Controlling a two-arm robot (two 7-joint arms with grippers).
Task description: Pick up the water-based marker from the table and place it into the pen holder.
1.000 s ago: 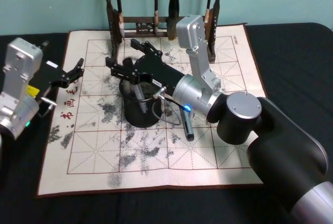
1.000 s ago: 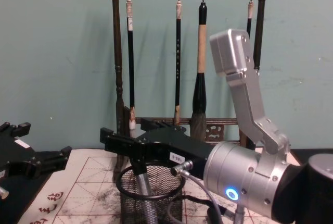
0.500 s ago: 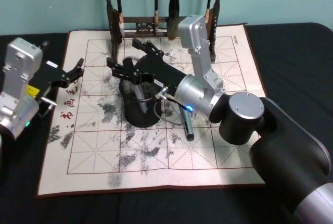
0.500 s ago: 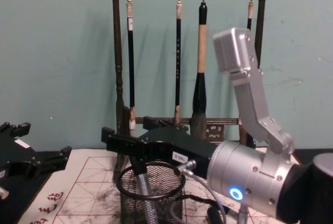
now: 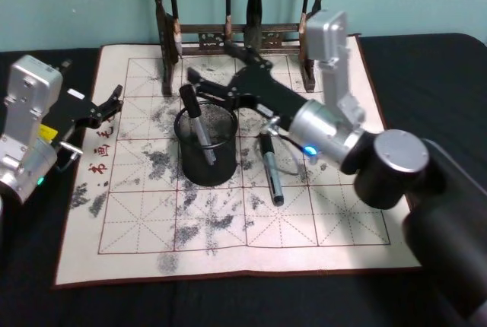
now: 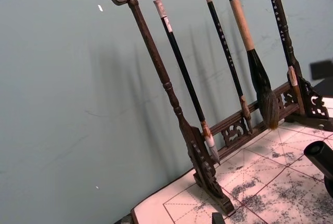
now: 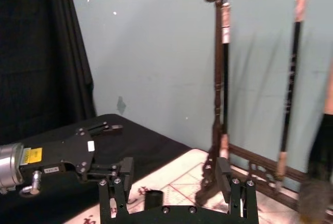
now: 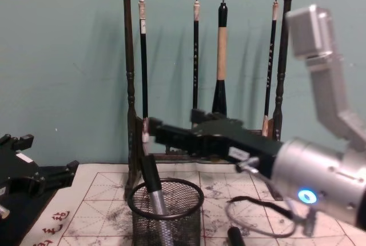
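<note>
The black mesh pen holder (image 5: pixel 207 161) stands on the white mat of the table (image 5: pixel 137 224). A water-based marker (image 5: pixel 196 123) with a black cap and grey barrel leans inside it, cap sticking out above the rim. My right gripper (image 5: pixel 211 65) hovers open just behind and above the holder, nothing between its fingers. The chest view shows the holder (image 8: pixel 166 214), the marker (image 8: pixel 153 191) and the open right gripper (image 8: pixel 171 127) above them. In the right wrist view the marker's cap (image 7: pixel 154 199) sits below the spread fingers (image 7: pixel 223 174). My left gripper (image 5: pixel 108 105) rests open at the mat's left edge.
A second dark marker (image 5: pixel 270 169) lies on the mat right of the holder, beside a thin cable. The tall wooden brush rack (image 5: pixel 228 34) with hanging brushes stands at the mat's far edge, close behind my right gripper.
My right gripper has pulled up and to the right. The marker stays leaning in the holder. The left arm has not moved.
</note>
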